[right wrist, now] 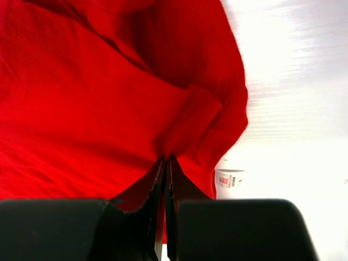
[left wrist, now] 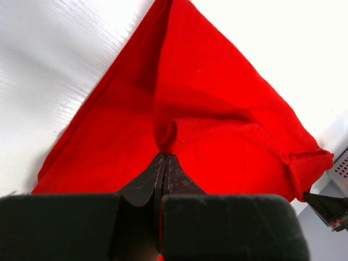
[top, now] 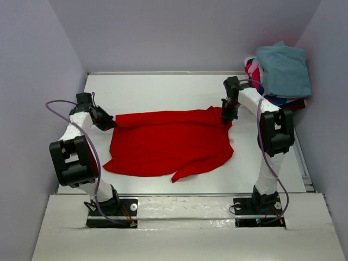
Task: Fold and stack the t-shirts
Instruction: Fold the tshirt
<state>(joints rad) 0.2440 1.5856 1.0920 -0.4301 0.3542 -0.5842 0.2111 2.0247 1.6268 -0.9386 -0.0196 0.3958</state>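
Observation:
A bright red t-shirt (top: 168, 142) lies spread across the middle of the white table (top: 163, 89). My left gripper (top: 110, 123) is shut on the shirt's far left corner, and the red t-shirt (left wrist: 217, 109) bunches into a fold at my left gripper (left wrist: 164, 156). My right gripper (top: 227, 116) is shut on the far right corner; the red t-shirt (right wrist: 98, 98) puckers where my right gripper (right wrist: 166, 159) pinches it. A white care label (right wrist: 229, 178) sticks out beside that corner.
A pile of other t-shirts sits at the far right corner, a teal-blue one (top: 284, 68) on top, with pink (top: 252, 69) and blue cloth under it. Grey walls close in the table on three sides.

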